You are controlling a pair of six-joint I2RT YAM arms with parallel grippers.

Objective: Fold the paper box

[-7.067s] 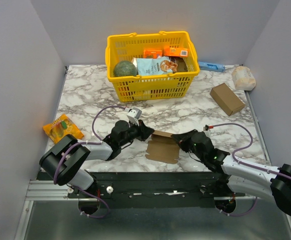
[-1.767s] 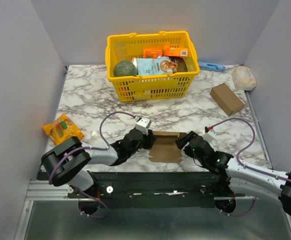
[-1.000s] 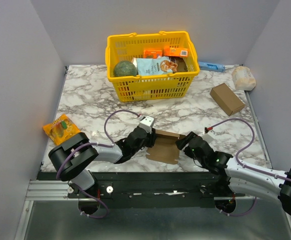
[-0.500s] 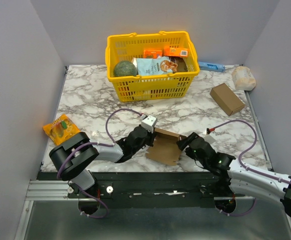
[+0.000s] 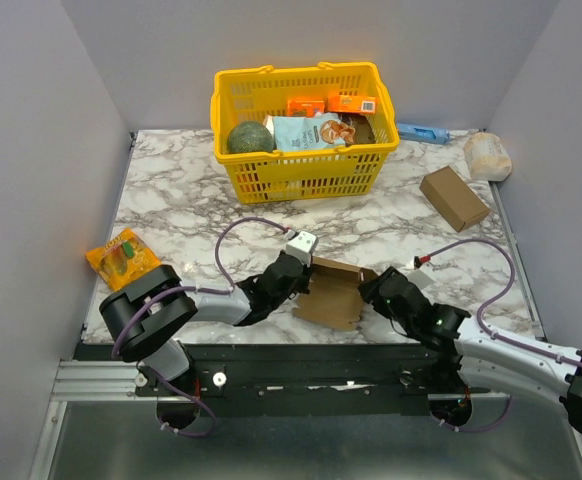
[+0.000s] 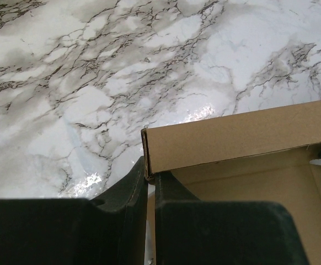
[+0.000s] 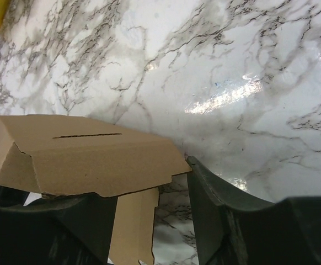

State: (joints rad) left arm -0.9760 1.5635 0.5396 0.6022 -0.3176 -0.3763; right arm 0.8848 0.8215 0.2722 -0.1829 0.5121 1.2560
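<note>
Near the basket (image 5: pixel 301 172) of packets (image 5: pixel 311 131), left claw (image 6: pixel 150 175) grips paper box (image 5: pixel 333 298); right claw (image 5: pixel 369 288) released.

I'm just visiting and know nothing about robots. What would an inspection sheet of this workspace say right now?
Surface: marble table, glossy.
Job's things: paper box, partly folded, one wall raised, between the two grippers.
Clutter: yellow basket, filled, at the back; orange snack packet on the left; brown carton and white wrapped package on the right.
Grippers: left gripper shut on a box wall; right gripper open around a flap.
Cables: purple cable looping off each arm, no tangle seen.
Surroundings: grey walls on three sides.
</note>
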